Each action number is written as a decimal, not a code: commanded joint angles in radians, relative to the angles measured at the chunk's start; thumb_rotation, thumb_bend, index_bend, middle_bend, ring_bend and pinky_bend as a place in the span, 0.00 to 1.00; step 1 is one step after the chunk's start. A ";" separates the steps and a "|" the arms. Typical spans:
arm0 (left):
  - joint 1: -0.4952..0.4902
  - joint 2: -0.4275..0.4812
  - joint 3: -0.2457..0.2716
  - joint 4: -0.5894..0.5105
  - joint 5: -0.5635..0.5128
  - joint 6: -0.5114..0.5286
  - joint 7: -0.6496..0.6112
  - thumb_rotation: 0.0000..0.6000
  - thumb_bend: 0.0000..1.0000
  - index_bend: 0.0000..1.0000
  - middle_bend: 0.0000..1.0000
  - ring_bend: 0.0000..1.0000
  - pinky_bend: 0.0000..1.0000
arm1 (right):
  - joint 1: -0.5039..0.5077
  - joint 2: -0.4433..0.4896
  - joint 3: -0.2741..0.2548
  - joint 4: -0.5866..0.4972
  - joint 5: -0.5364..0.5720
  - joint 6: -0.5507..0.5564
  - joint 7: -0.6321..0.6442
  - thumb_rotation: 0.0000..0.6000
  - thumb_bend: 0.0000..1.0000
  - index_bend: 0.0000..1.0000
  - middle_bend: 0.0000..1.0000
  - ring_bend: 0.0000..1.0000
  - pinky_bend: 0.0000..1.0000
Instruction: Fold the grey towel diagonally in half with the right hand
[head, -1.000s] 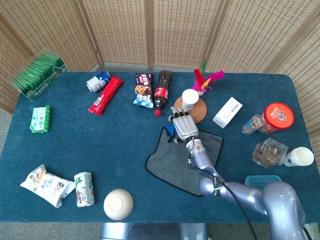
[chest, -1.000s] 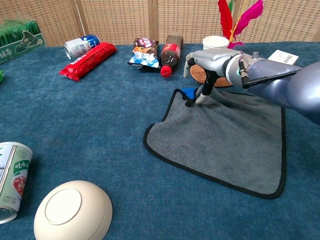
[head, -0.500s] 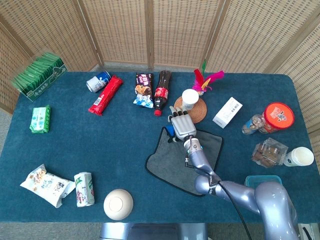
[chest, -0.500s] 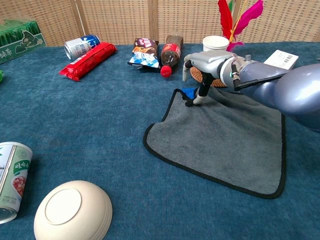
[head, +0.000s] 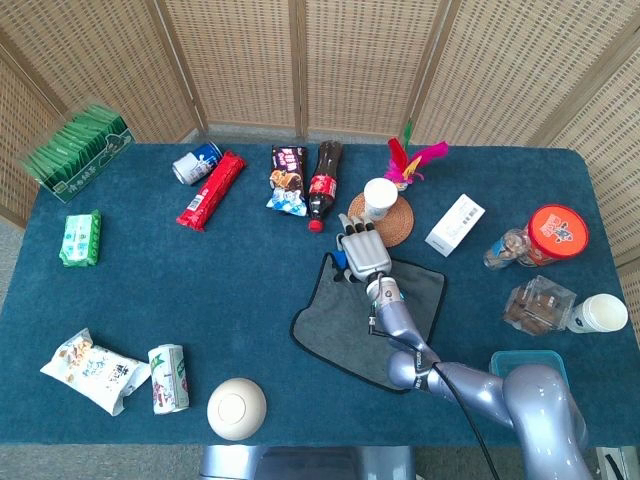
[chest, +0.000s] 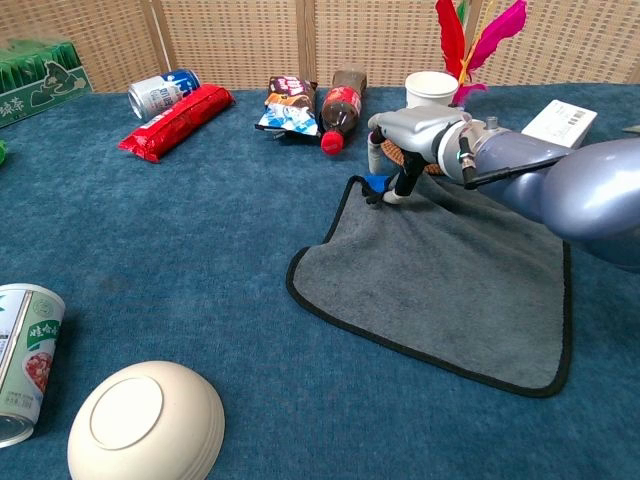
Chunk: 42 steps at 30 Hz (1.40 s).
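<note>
The grey towel (head: 335, 320) (chest: 450, 290), edged in black, lies on the blue table with one corner pointing away from me. My right hand (head: 362, 255) (chest: 415, 135) hovers over that far corner, palm down. Its thumb touches the cloth beside a small blue tag (chest: 375, 183), while the fingers hang apart from it. The towel is rucked up by the hand. The right forearm crosses the towel's middle in the head view. My left hand shows in neither view.
A cola bottle (head: 322, 180) (chest: 342, 108) and a paper cup (head: 380, 197) on a woven coaster lie just beyond the hand. A white box (head: 455, 225) stands to the right. An upturned white bowl (head: 236, 408) and a can (chest: 25, 360) sit near the front left.
The right hand has crept a little further out along the towel to its far corner by the blue tag. The towel itself has not shifted.
</note>
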<state>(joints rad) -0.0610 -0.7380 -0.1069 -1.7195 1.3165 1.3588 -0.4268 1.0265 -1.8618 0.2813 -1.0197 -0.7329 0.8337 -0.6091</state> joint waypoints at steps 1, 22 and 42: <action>0.001 0.001 0.001 0.000 0.003 0.002 -0.002 1.00 0.17 0.06 0.00 0.00 0.00 | -0.003 -0.004 -0.002 0.005 -0.009 0.004 0.006 1.00 0.32 0.41 0.00 0.00 0.00; 0.004 0.003 0.002 0.001 0.007 0.004 -0.011 1.00 0.17 0.06 0.00 0.00 0.00 | -0.020 -0.039 0.004 0.063 -0.077 0.018 0.060 1.00 0.41 0.62 0.00 0.00 0.00; 0.001 0.004 0.004 -0.003 0.012 0.000 -0.008 1.00 0.17 0.06 0.00 0.00 0.00 | -0.103 0.056 -0.028 -0.139 -0.213 0.123 0.095 1.00 0.44 0.73 0.00 0.00 0.00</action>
<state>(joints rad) -0.0596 -0.7340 -0.1025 -1.7226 1.3287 1.3588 -0.4351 0.9415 -1.8312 0.2634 -1.1205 -0.9289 0.9369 -0.5095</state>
